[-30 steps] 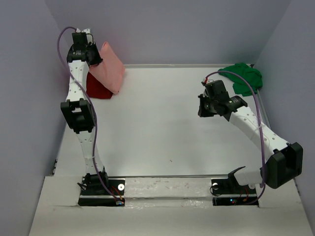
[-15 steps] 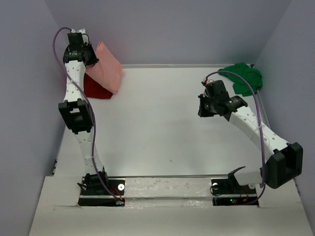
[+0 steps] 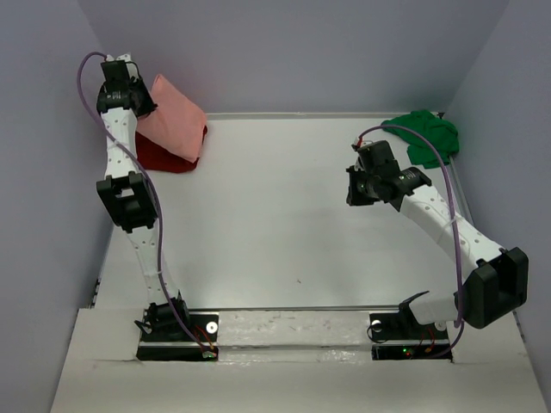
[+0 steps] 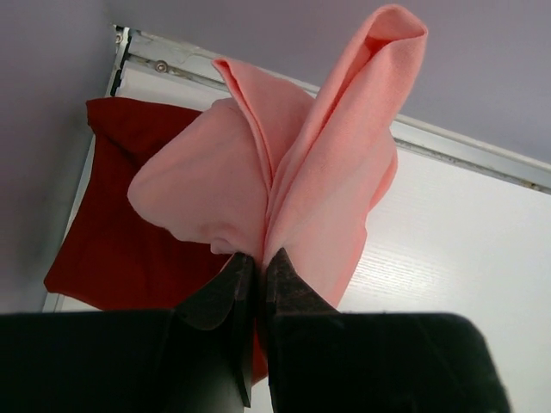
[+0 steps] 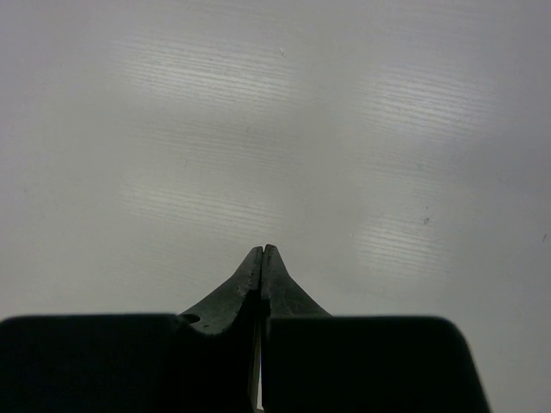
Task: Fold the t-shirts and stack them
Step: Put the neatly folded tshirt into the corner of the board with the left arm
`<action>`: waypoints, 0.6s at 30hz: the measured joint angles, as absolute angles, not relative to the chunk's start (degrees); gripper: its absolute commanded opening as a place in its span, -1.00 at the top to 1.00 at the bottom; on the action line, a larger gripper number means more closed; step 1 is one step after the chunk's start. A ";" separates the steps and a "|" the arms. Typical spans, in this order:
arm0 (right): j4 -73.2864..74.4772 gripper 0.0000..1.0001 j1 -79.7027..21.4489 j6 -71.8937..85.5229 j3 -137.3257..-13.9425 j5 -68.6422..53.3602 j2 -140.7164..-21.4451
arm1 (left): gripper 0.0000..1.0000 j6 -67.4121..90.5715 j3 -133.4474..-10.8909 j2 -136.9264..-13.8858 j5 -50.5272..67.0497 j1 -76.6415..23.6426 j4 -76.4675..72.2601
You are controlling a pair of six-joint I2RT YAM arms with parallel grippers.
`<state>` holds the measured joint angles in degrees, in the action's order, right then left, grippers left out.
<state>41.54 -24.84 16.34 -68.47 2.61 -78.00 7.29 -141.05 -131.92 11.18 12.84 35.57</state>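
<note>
— Where was the pink shirt (image 3: 172, 122)?

— In my left gripper (image 4: 256, 258), over the far left corner of the tabletop (image 3: 275, 232). My jaws there were nearly together, pinching a gathered bit of its cloth.

— How did it look?

— Bunched, not flat. From the pinch it spread into two soft lobes with a deep crease between them, and one lobe was doubled over at its end. It hung above the red shirt (image 3: 157, 156). I could not tell whether its lower edge touched the red one.

— And the red shirt?

— It lay flat in that same corner, by the left edge, partly hidden by the pink.

— The green shirt (image 3: 428, 138)?

— It was crumpled in a heap at the far right corner.

— Your other side?

— My right gripper (image 5: 261, 251) was closed tight on nothing, held over bare tabletop right of the middle.
</note>
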 measured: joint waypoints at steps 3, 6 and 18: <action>42.17 1.00 -24.84 16.36 -68.49 2.63 -78.00 | 1.00 7.33 -141.51 -134.52 11.33 13.72 35.22; 43.48 1.00 -24.84 16.62 -68.64 3.11 -77.93 | 1.00 7.33 -141.53 -137.91 11.25 14.72 35.09; 50.76 1.00 -25.76 18.31 -75.16 4.14 -76.82 | 1.00 8.80 -141.99 -142.58 11.84 19.94 34.44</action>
